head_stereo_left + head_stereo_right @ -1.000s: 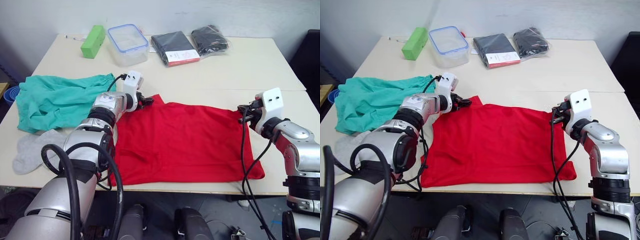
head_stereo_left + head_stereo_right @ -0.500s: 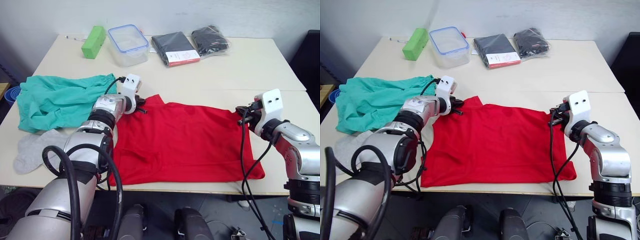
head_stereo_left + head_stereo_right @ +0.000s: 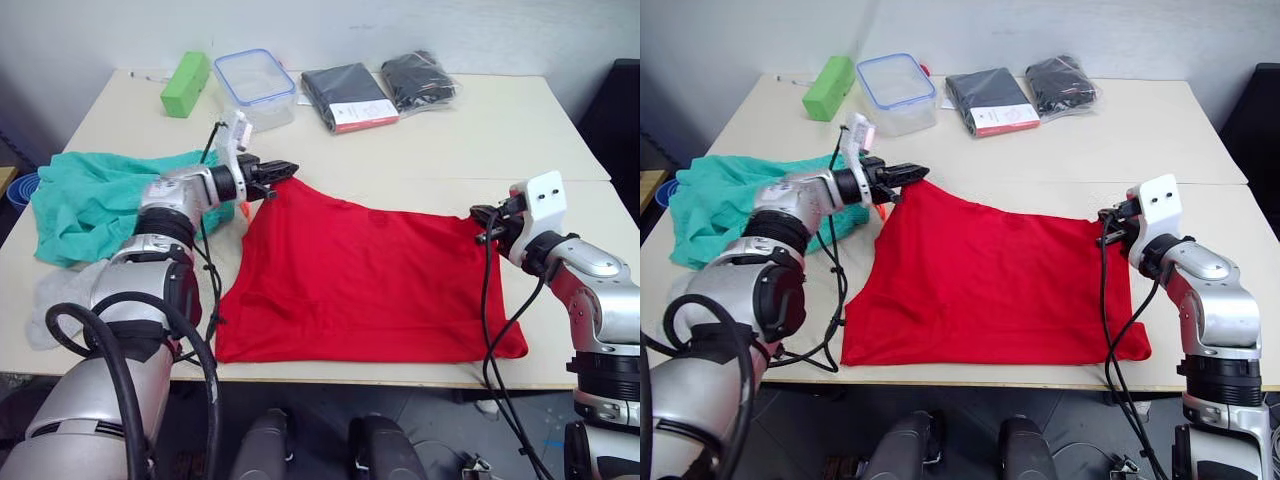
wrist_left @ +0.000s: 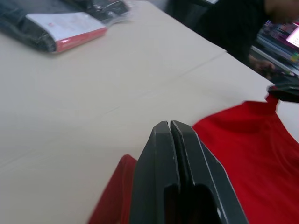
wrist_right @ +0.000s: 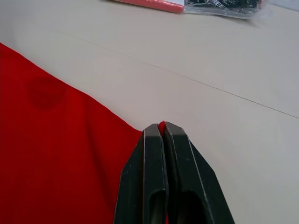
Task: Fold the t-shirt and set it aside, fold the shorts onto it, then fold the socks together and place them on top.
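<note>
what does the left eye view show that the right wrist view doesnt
Left eye view alone: the shorts, the socks, a green block, a clear lidded container and the left claw shut on the t-shirt's far left corner. Right wrist view alone: a close look at the right claw pinching the red cloth's edge. Both share the t-shirt, the table and the black packaged clothes.

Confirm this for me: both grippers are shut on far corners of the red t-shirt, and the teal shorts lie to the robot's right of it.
Not quite. The shorts lie to the robot's left of the t-shirt, as the left eye view shows. The rest holds: the left gripper and right gripper are each shut on a far corner.
</note>
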Controlling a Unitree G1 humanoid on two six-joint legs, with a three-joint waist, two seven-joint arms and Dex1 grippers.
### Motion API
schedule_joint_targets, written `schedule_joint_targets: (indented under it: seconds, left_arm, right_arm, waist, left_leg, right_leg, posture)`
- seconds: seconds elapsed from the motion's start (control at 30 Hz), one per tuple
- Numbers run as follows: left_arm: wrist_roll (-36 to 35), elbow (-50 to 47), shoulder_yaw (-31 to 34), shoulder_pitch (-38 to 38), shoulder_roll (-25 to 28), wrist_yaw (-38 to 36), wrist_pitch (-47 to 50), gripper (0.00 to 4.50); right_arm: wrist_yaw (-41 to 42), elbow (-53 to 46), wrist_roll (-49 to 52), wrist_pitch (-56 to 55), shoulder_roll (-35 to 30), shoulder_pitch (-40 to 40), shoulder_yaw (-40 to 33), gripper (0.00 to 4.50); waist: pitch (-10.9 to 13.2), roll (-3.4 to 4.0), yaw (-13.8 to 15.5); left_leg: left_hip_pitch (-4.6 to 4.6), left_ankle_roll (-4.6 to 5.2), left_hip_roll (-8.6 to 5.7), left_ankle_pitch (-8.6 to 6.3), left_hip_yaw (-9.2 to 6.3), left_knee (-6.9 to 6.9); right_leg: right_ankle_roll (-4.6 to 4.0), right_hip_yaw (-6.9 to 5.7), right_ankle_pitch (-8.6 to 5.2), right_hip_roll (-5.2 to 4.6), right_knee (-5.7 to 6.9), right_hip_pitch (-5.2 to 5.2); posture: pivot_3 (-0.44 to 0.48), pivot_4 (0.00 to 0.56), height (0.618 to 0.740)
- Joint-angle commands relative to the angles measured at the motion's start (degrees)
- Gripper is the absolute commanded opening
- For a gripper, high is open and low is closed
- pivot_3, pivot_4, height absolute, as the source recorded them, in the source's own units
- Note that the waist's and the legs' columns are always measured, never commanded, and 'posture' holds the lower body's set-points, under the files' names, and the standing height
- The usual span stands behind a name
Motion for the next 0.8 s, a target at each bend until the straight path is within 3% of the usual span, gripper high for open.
schedule_joint_targets:
  seconds: [0.03, 0.37, 0.57, 0.67, 0.8]
  left_arm:
    - [0.5, -6.23, -2.79, 4.79, 1.38, -3.02, -4.02, 0.02]
    - [4.58, -31.5, -12.24, 30.5, 6.49, -5.04, -28.63, 0.02]
    - [7.31, -34.9, -14.56, 37.19, 9.14, -0.02, -35.48, 0.02]
    - [5.92, -34.75, -14.43, 37.24, 8.84, 0.92, -32.28, 0.02]
    - [1.97, -36.44, -13.61, 35.9, 9.16, -1.31, -21.22, 0.2]
  right_arm:
    - [3.38, -1.03, -0.03, -4.84, -1.6, 1.66, 0.43, 0.0]
    - [16.34, -4.26, -7.25, -36.06, -8.3, 18.21, 2.52, 0.0]
    - [17.09, 1.26, -12.14, -47.29, -9.96, 21.49, 4.29, 0.0]
    - [17.05, 2.74, -12.7, -48.59, -9.7, 20.74, 4.63, 0.0]
    - [17.72, 3.16, -12.44, -48.27, -9.73, 20.15, 4.96, 0.0]
  waist:
    - [0.0, 0.0, 0.02]
    - [-0.02, -0.01, 0.18]
    - [-0.03, -0.04, 0.08]
    - [-0.03, -0.04, 0.05]
    - [-0.04, -0.04, 0.07]
  left_leg:
    - [0.0, 0.0, 0.0, 0.0, 0.0, 0.0]
    - [0.01, 0.05, 0.04, -0.03, -0.01, 0.03]
    - [0.4, 0.09, 0.07, -0.05, 0.08, 0.13]
    - [1.1, 0.08, 0.13, -0.11, 0.09, -0.04]
    - [1.15, 0.04, 0.15, -0.17, 0.08, -0.03]
  right_leg:
    - [0.0, 0.02, 0.0, -0.02, 0.0, 0.0]
    - [0.0, 0.17, 0.0, -0.24, -0.05, 0.07]
    - [0.0, 0.2, 0.0, -0.29, -0.2, 0.37]
    - [0.0, 0.23, 0.0, -0.29, -0.4, 1.02]
    - [-0.01, 0.4, -0.01, -0.3, -0.39, 1.07]
  posture:
    - [0.0, 0.15, 0.74]
    - [0.0, 0.15, 0.74]
    - [0.0, 0.15, 0.74]
    - [0.0, 0.15, 0.74]
    - [0.0, 0.15, 0.74]
